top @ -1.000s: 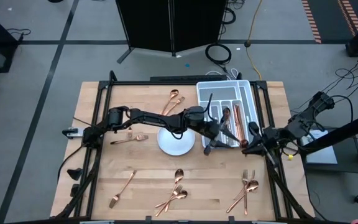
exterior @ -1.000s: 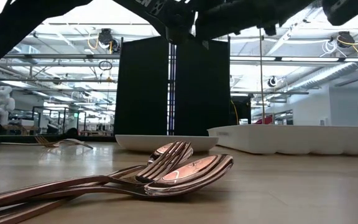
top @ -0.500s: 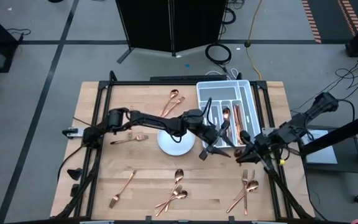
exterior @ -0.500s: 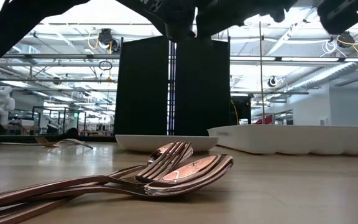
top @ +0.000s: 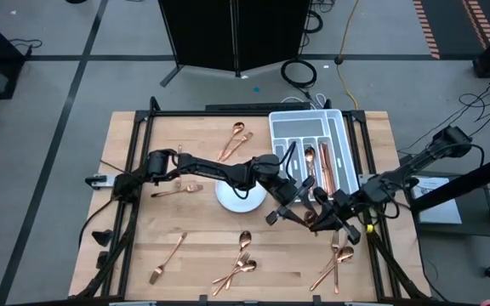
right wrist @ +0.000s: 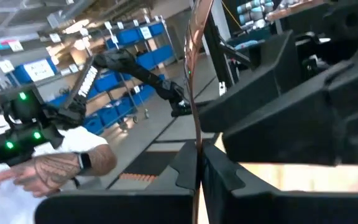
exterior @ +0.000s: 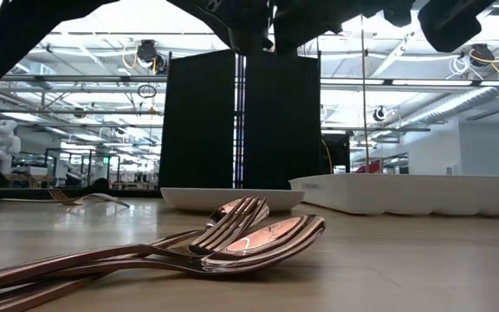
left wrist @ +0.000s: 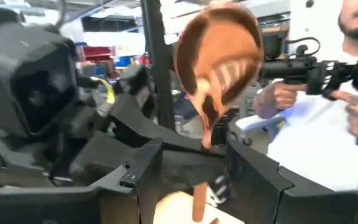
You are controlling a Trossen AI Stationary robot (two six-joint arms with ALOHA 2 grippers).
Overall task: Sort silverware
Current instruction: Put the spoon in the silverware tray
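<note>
A copper spoon (left wrist: 219, 56) from the silverware stands upright in the air, bowl up, near the table's right side, just in front of the white tray. My right gripper (top: 326, 219) is shut on it. It shows edge-on as a thin copper line (right wrist: 194, 74) in the right wrist view. My left gripper (top: 281, 211) reaches in from the left and is open. Its two fingers (left wrist: 148, 180) stand on either side of the spoon's handle, apart from it. Other copper pieces (top: 337, 259) lie loose on the table. My right gripper pinches the spoon's handle (right wrist: 197, 146) between its two shut fingers, below the bowl. The fingers come level from the table's right side and lie across the handle. The spoon (top: 313, 212) is lifted clear of the table, upright, with its handle end reaching below the fingers.
The white divided tray (top: 272, 127) at the far right holds copper pieces. A round white plate (top: 241, 194) sits mid-table. Forks and spoons lie at the far middle (top: 236, 140), left (top: 177, 189) and near edge (top: 241, 263). A person's hand (left wrist: 278, 93) shows beyond the table.
My right gripper has come from beside the tray's right wall toward the table's near edge and a little left, carrying the spoon. My left gripper has swung toward the near edge, and the two grippers now meet at the spoon.
</note>
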